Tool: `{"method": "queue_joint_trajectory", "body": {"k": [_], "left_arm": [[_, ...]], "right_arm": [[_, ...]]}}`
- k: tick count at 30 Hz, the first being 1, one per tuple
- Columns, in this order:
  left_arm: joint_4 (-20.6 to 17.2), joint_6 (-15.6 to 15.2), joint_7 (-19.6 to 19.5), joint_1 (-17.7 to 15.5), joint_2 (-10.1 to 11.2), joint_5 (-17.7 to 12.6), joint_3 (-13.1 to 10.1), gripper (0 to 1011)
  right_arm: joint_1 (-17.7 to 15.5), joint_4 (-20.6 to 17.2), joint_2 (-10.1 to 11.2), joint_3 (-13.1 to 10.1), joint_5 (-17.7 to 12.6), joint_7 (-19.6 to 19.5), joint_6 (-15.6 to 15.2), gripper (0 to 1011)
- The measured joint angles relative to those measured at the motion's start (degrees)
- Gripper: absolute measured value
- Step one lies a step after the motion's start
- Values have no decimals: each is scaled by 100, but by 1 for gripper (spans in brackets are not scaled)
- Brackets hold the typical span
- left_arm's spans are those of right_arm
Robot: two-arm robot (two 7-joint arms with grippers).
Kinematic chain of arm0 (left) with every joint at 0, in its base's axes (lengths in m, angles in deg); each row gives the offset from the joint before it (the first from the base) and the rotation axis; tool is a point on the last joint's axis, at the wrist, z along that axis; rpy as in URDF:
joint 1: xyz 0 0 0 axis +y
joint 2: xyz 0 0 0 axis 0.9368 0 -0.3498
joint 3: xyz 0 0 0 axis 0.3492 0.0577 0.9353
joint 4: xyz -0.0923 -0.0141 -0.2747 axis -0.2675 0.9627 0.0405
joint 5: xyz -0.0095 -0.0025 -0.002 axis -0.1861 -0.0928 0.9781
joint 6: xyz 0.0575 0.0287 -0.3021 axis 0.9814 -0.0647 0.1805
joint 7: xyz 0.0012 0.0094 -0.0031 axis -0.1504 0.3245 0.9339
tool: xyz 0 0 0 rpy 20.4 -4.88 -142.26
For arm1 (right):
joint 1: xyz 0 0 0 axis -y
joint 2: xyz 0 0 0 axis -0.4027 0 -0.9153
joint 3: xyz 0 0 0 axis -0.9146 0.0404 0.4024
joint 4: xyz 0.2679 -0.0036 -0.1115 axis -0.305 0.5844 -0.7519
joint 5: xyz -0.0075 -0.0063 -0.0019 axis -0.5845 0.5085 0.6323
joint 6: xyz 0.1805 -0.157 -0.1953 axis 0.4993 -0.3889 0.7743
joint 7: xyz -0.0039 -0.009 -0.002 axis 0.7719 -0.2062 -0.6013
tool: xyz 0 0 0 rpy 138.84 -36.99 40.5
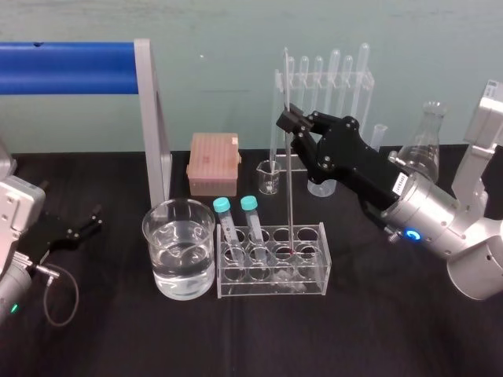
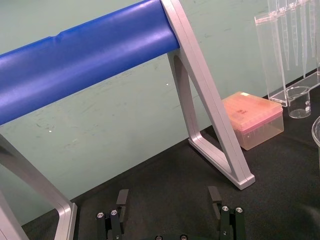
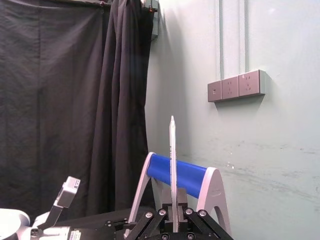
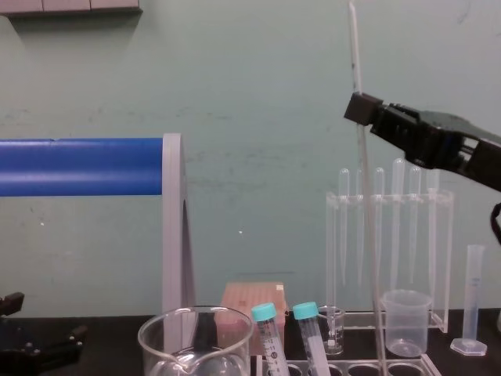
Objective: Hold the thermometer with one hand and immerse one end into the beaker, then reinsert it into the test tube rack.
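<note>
In the test tube rack (image 1: pixel 271 289) near the tabletop's middle, the thermometer (image 1: pixel 290 196) stands nearly upright, lower tip in a hole, with the right gripper (image 1: pixel 291 122) clamped on its upper part. The beaker (image 1: pixel 157 251) sits just beside the rack. The left gripper (image 2: pixel 168 197) rests spread apart near the left edge.

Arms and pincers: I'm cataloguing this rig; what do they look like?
The right pincer is black, long-fingered, with a white label, silver cylindrical wrist and blue ring light. The left pincer is black too, with a grey wrist and looped cable.
</note>
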Motion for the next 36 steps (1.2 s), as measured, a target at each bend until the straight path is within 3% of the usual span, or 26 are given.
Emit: {"method": "queue_joint_trajectory", "body": {"k": [9, 36], "left_arm": [[0, 0, 0, 0, 0, 0, 0, 1008], [0, 0, 0, 0, 0, 0, 0, 1008]], "right_arm": [[177, 358, -189, 101, 96, 68, -30, 55], [386, 1136, -423, 330, 435, 170, -90, 54]]}}
